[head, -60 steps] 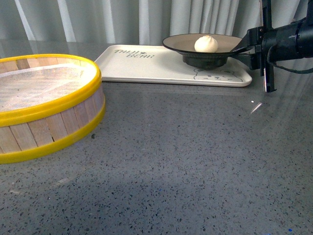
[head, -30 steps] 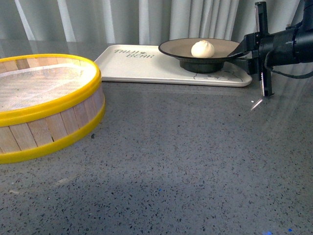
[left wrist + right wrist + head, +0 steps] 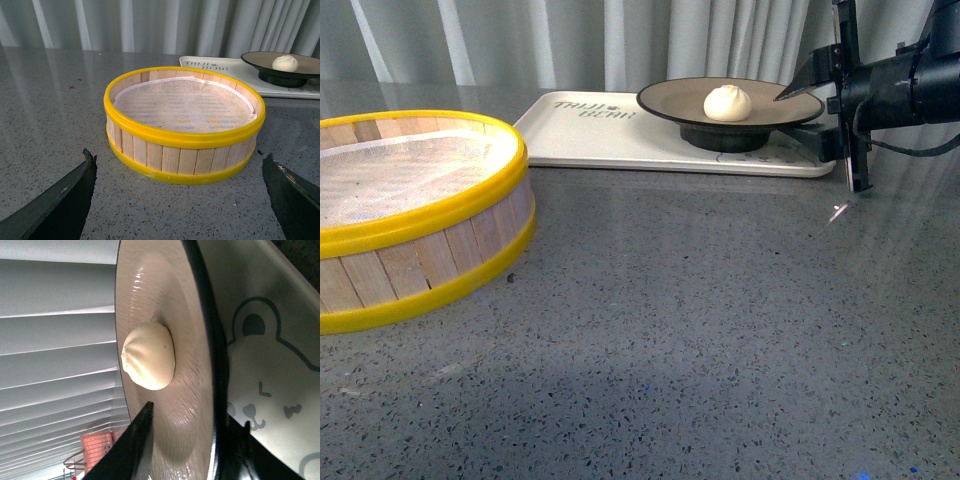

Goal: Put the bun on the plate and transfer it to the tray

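One bun (image 3: pixel 727 103), one plate (image 3: pixel 665 98), one tray (image 3: pixel 610 138), one steamer basket (image 3: pixel 440 235), two claws (image 3: pixel 813 112) (image 3: pixel 180 197).

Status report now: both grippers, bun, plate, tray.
Right gripper open, fingers either side of the plate rim. Bun on plate, plate down on tray. Left gripper open, empty, facing steamer basket. Nothing blocking.
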`<state>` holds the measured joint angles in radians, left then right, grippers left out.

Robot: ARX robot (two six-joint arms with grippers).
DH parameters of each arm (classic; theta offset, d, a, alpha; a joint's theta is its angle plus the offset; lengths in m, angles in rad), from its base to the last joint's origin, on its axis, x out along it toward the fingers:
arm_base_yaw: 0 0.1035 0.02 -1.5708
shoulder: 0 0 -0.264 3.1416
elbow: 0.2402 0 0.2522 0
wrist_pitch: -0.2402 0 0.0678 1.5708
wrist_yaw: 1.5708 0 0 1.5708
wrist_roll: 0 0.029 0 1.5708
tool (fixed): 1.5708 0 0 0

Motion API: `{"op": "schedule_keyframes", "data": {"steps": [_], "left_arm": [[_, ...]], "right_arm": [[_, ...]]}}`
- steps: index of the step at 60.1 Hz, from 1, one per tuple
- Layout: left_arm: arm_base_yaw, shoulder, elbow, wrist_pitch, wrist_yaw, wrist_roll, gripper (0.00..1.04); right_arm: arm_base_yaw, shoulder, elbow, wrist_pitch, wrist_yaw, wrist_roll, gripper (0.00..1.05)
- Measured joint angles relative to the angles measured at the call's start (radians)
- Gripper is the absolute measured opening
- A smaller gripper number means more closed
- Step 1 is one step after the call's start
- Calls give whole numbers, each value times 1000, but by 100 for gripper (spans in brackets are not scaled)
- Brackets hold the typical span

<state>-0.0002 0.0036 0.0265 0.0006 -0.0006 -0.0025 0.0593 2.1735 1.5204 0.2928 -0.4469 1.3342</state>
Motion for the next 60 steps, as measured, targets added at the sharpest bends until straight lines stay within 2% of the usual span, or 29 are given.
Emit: {"op": "schedule_keyframes", "data": {"steps": [24,35,46,53,60], "left_arm": [[0,0,0,0,0,0,98],[0,0,0,0,0,0,98],[0,0,0,0,0,0,98],[0,0,0,0,0,0,98],[0,0,0,0,0,0,98]], "right_arm": [[-24,-78,-21,-47,34,10,97],[-39,-172,-101,-90,54,11,96],[-67,-322,-235,-140,137,-37,96],[-105,-473,-351,-148,257,-147,96],[-166,-681,-501,-64,502,-408,96]]}}
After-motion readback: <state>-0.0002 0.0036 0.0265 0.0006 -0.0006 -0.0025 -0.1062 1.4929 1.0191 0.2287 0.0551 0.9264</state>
